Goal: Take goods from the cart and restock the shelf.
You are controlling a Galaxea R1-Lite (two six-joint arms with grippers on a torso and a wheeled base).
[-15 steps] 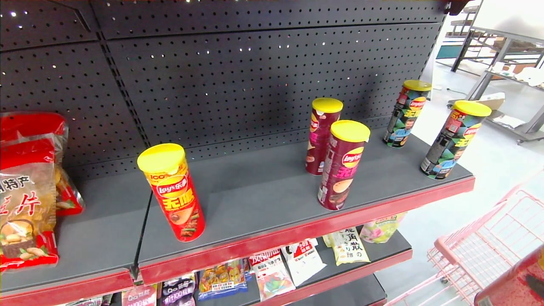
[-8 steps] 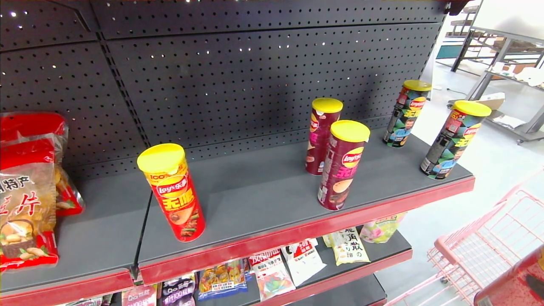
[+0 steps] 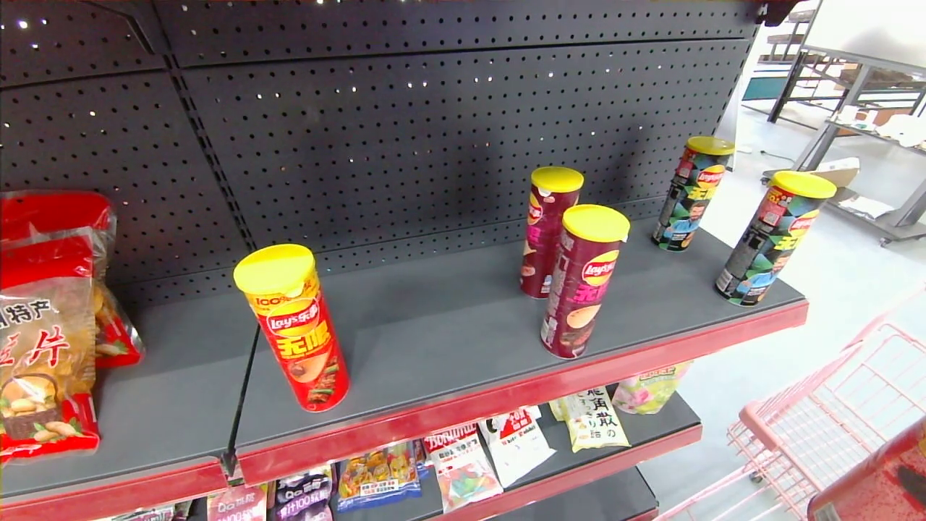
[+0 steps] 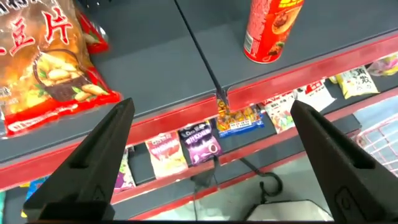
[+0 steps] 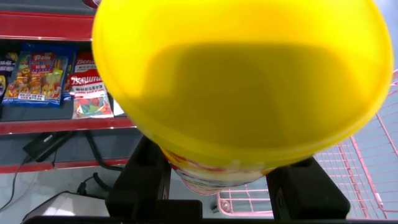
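**Right claw.** The right gripper (image 5: 224,186) is clenching the held can (image 5: 242,74), a red tube with a yellow lid. The jaws are bearing on opposite sides of the body, just below the lid. This grip is judged to be keeping the tube upright and its base free for setting down. In the head view, the can is showing over the pink cart (image 3: 817,427), below and well off the right end of the shelf (image 3: 448,340).

**Left claw.** The left gripper (image 4: 211,162) is hanging released, jaws spread wide and grasping nothing. It is sitting in front of the shelf's red front edge, near the divider rail (image 4: 202,56).

**Shelf layout.** The goods are standing in rows by flavour, running from the front edge to the back panel:
- A matching red can (image 3: 293,325) is standing alone at the front edge, just right of the divider rail.
- Two maroon cans (image 3: 584,282) are standing right of centre, one behind the other.
- Two dark patterned cans (image 3: 770,237) are occupying the right end.
- Snack bags (image 3: 43,325) are leaning at the left end.

**Step in hand.** The can is being carried from cart to shelf. The likely slot is the bare board behind the red can, which would complete that row. The tall tubes are looking easy to tip, so approach clearance matters.
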